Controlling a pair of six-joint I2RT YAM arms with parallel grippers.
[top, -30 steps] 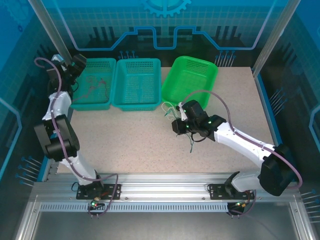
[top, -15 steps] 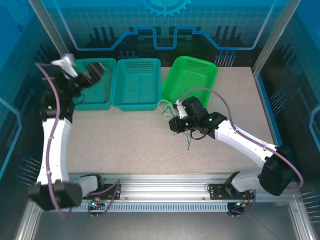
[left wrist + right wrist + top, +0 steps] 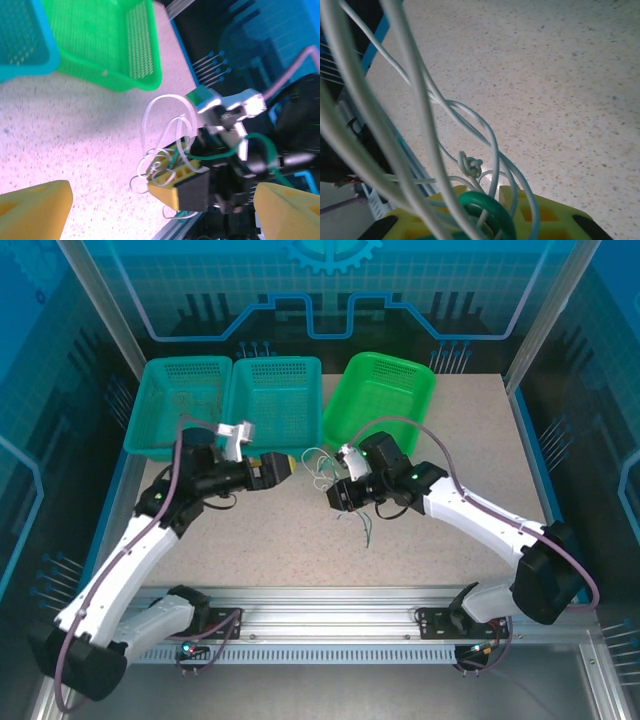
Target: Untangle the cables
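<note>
Clamping thin, looping white and dark-green cables (image 3: 470, 165), the right gripper (image 3: 332, 496) is hovering over the speckled table (image 3: 250, 535) at seven o'clock from the perforated green basket (image 3: 385, 390); the left gripper (image 3: 285, 468) is gaping empty at its nine o'clock.

White cables (image 3: 422, 120): I see them sweep close past the lens, down to my gripper.
Knot (image 3: 471, 166): small, tight, in the white strands just above the gripper.
Green cable (image 3: 481, 206): a loop between the yellow fingers (image 3: 540, 215).
Gripper (image 3: 485, 222): at the bottom edge, strands pinched between its fingers.
Table (image 3: 560, 75): pale and speckled.
</note>
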